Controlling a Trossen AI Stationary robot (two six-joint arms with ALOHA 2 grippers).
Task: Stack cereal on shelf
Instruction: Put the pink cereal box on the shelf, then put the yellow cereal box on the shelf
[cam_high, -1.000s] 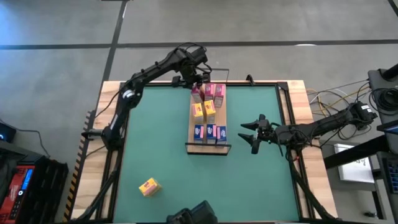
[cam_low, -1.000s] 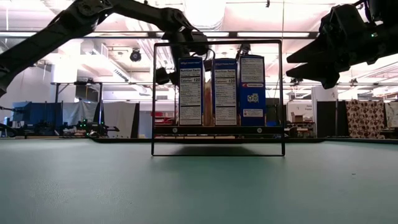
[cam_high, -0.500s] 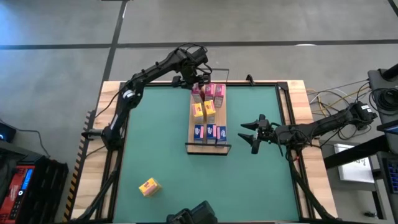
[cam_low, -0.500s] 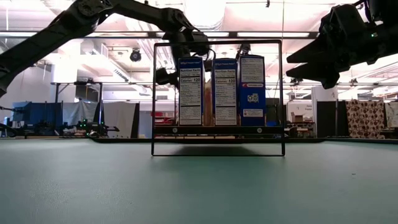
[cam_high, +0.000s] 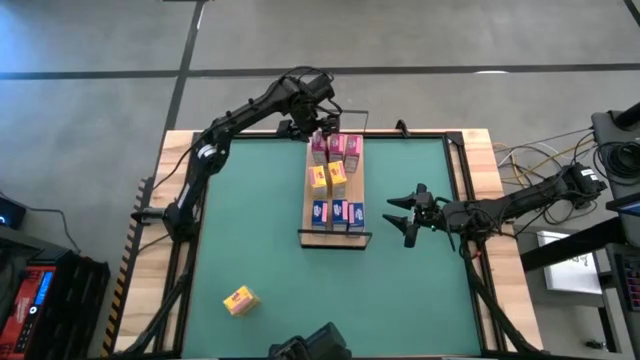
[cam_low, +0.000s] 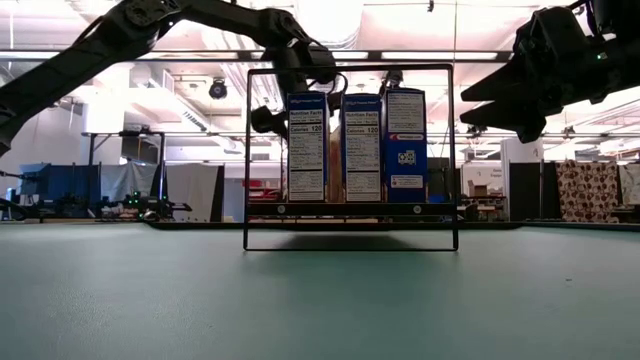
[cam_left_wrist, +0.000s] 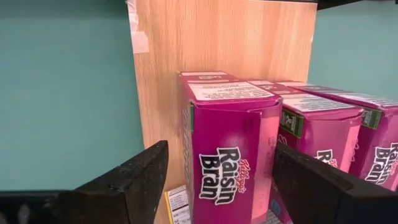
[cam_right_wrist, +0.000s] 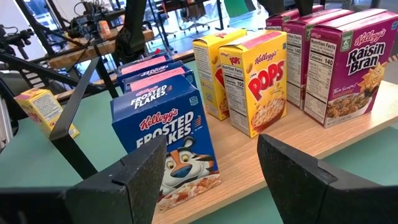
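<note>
The shelf (cam_high: 354, 182) is a light-wood board lying along the table's middle, with black wire rails at its short ends. On it stand three blue boxes (cam_high: 338, 211) at the near end, two yellow boxes (cam_high: 328, 177) in the middle and three pink boxes (cam_high: 336, 147) at the far end. My left gripper (cam_high: 320, 133) hovers over the far end. It is open, and its fingers stand on either side of the leftmost pink box (cam_left_wrist: 230, 143). My right gripper (cam_high: 398, 213) waits open, right of the shelf, above the table. One more yellow box (cam_high: 240, 299) lies on the green table near its near-left corner.
The near wire rail (cam_low: 350, 68) frames the blue boxes in the low view. The green table (cam_high: 250, 220) has bare room left and right of the shelf. Wooden borders run along the table's sides, and cables lie beyond the right edge (cam_high: 530, 160).
My left gripper has drifted a little upward over the pink boxes, its fingers still apart. The boxes and my right arm have kept still.
</note>
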